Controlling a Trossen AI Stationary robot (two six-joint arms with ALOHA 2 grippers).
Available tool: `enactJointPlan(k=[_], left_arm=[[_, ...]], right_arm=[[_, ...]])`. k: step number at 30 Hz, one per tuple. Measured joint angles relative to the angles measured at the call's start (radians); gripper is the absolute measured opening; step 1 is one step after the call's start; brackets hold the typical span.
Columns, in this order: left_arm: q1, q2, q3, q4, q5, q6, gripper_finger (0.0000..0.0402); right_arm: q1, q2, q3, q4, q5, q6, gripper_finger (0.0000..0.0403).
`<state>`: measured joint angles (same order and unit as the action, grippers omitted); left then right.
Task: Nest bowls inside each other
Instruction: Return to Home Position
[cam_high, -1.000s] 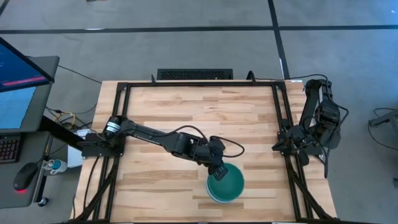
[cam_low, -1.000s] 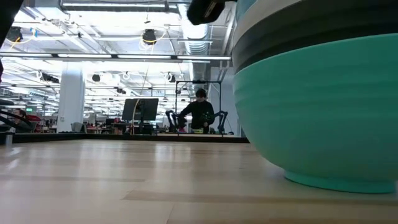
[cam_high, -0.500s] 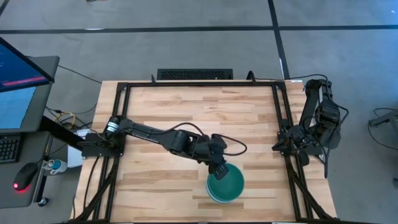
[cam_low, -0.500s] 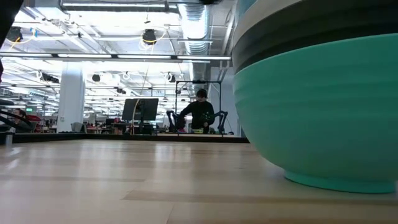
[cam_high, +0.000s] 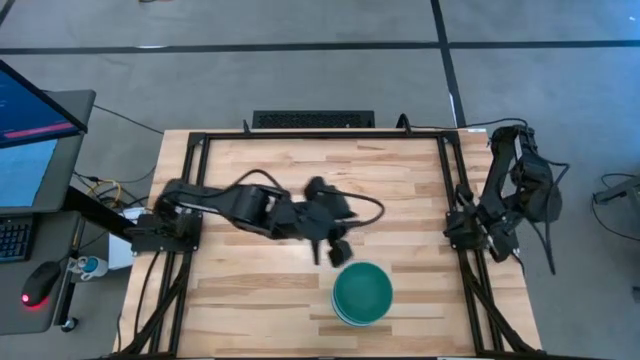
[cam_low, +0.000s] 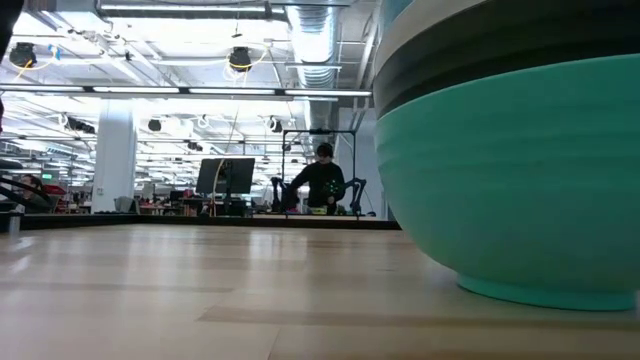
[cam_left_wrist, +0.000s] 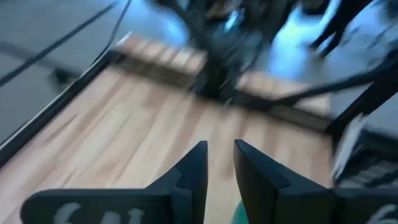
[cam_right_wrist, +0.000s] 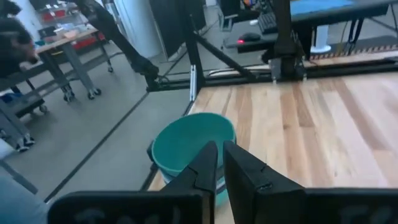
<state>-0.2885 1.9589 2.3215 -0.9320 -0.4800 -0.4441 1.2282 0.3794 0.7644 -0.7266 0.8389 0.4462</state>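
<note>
We are watching the left gripper (cam_high: 334, 247) hanging over the middle of the table (cam_high: 400, 175), just beside the stack of bowls (cam_high: 362, 293) but clear of it. Its own wrist view is showing the two fingers (cam_left_wrist: 189, 177) drawn close with only a slim gap and nothing between them, plus a sliver of green at that view's edge. The right gripper (cam_high: 455, 232) is waiting at the table's right side by the black rail, its fingers (cam_right_wrist: 205, 165) almost touching and likewise empty, looking across at the stack (cam_right_wrist: 186, 146). The stack is sitting right of centre, near the table edge where the low camera is placed. From above we are getting only the dark green bowl (cam_high: 363, 290) on top, with paler rims peeking out beneath it. The low view is giving us the side that the high view hides: a bright cyan bowl (cam_low: 520, 170) resting on the wood, a black band (cam_low: 480, 60) above it, then a pale band, and a person (cam_low: 322, 180) in dark clothes far back in the room. Compared with a second ago, the left gripper is pulling back: it was at the stack's upper-left rim with the arm stretched out, and the arm is now folding toward its base. The dark gripper tip is no longer showing at the top of the low view, and the stack is sitting where it was.
</note>
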Motion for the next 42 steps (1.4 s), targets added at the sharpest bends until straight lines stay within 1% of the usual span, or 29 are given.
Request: enactJointPlan(k=[2,5,12,16,19,21,24,26,30,34,36,38,42], left_arm=[[-0.01,-0.036,0.0,-0.137,-0.016,-0.048,0.007],[-0.031,-0.078,0.002,-0.267,-0.03,-0.074,0.007],[-0.077,-0.166,0.001,-0.386,-0.036,-0.034,0.007],[-0.088,-0.231,0.001,-0.506,-0.076,-0.051,0.007],[-0.097,-0.293,0.001,-0.634,-0.136,-0.105,0.007],[-0.103,-0.347,-0.013,-0.637,-0.169,-0.127,0.007],[-0.116,-0.438,-0.044,-0.628,-0.184,-0.1,0.007],[-0.123,-0.5,-0.074,-0.64,-0.228,-0.12,0.007],[-0.142,-0.645,-0.181,-0.637,-0.28,-0.14,0.007],[-0.143,-0.8,-0.351,-0.638,-0.317,-0.202,0.007],[-0.142,-0.881,-0.463,-0.628,-0.336,-0.259,0.007],[-0.143,-0.961,-0.591,-0.57,-0.347,-0.284,0.007],[-0.142,-1.115,-0.879,-0.356,-0.34,-0.245,0.007]], right_arm=[[0.0,0.0,0.03,-0.028,0.001,-0.02,0.005],[0.0,0.0,0.062,-0.09,0.019,-0.053,0.005],[-0.001,0.0,0.139,-0.18,0.117,-0.061,0.005],[-0.001,0.0,0.201,-0.193,0.159,-0.077,0.005],[-0.001,0.0,0.246,-0.193,0.185,-0.143,0.005],[-0.003,0.0,0.27,-0.192,0.208,-0.189,0.005],[-0.015,0.0,0.289,-0.193,0.256,-0.243,0.005],[-0.03,0.0,0.296,-0.192,0.301,-0.257,0.005],[-0.075,0.0,0.297,-0.196,0.327,-0.263,0.005],[-0.122,0.001,0.297,-0.197,0.329,-0.263,0.005],[-0.146,0.001,0.297,-0.198,0.329,-0.263,0.005],[-0.17,0.001,0.291,-0.199,0.33,-0.262,0.005],[-0.217,0.001,0.237,-0.202,0.352,-0.238,0.005]])
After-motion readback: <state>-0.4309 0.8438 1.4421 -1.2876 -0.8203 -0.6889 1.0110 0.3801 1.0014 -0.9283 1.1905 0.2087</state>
